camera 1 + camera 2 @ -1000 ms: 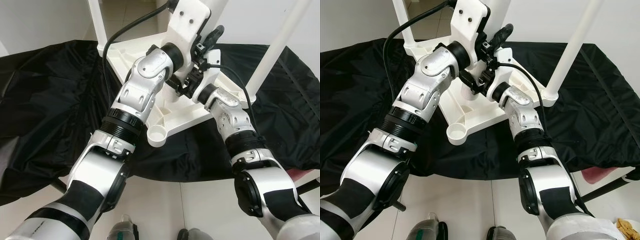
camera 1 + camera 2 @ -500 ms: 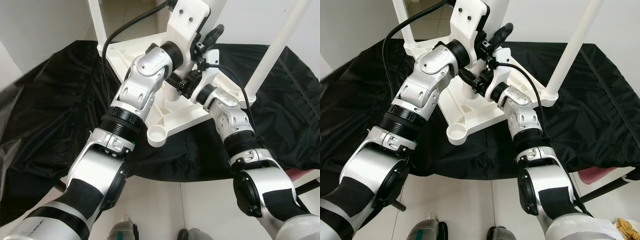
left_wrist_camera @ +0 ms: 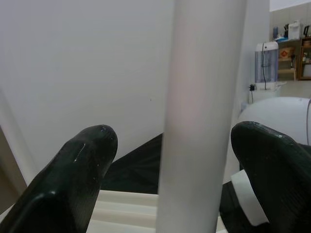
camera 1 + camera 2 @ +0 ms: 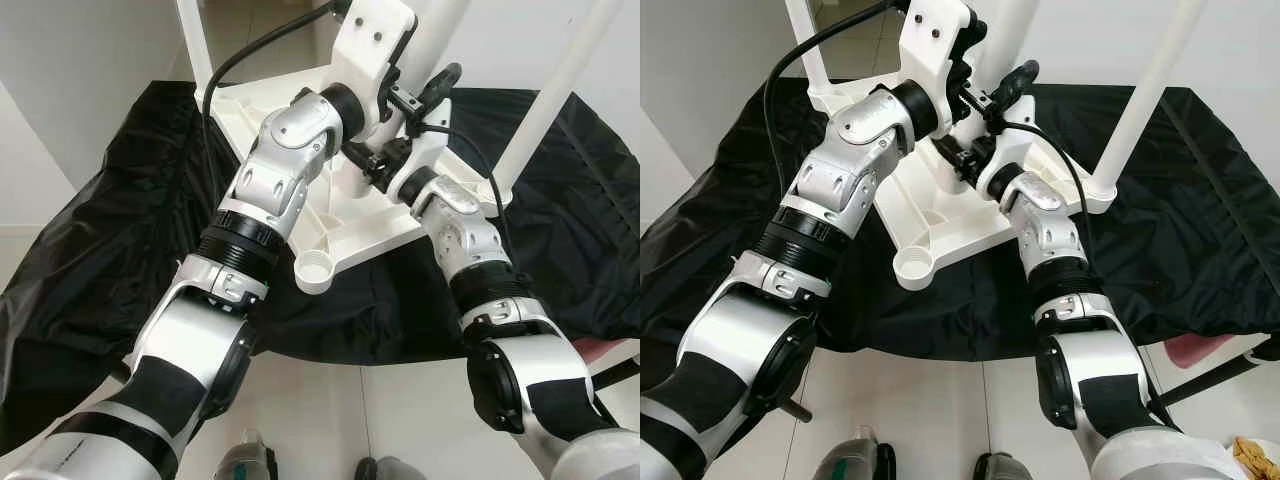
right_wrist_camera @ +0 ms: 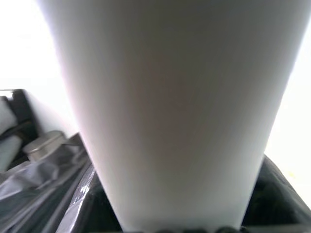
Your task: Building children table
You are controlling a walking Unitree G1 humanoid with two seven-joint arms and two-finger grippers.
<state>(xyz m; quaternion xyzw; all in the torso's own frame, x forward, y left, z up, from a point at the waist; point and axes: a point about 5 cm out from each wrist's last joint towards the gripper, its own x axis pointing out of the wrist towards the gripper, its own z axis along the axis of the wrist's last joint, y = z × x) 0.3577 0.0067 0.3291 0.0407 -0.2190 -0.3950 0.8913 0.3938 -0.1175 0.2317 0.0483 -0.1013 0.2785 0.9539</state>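
- White plastic children's table point(image 4: 330, 215) lies upside down, its ribbed underside facing up.
- An empty round leg socket point(image 4: 317, 268) sits at its near corner, toward 6 o'clock.
- White legs stand upright in other sockets: one point(image 4: 548, 95) at 2 o'clock, one point(image 4: 193, 45) at 11 o'clock.
- Centre leg point(image 3: 199, 116) stands upright.

White plastic table parts on shiny black sheeting

The upturned table top point(image 4: 345, 215) and its legs point(image 4: 548, 95) look like smooth, matt white plastic; the leg point(image 3: 197, 116) between the left gripper's fingers point(image 3: 73, 179) has a soft satin sheen. Those fingers are black with a slightly glossy, rubbery surface. The black sheet point(image 4: 110, 230) beneath is thin, crinkled and glossy, like plastic film. The arms point(image 4: 285, 165) are brushed silver metal with black ribbed joints. The floor point(image 4: 330, 420) is pale, smooth tile.
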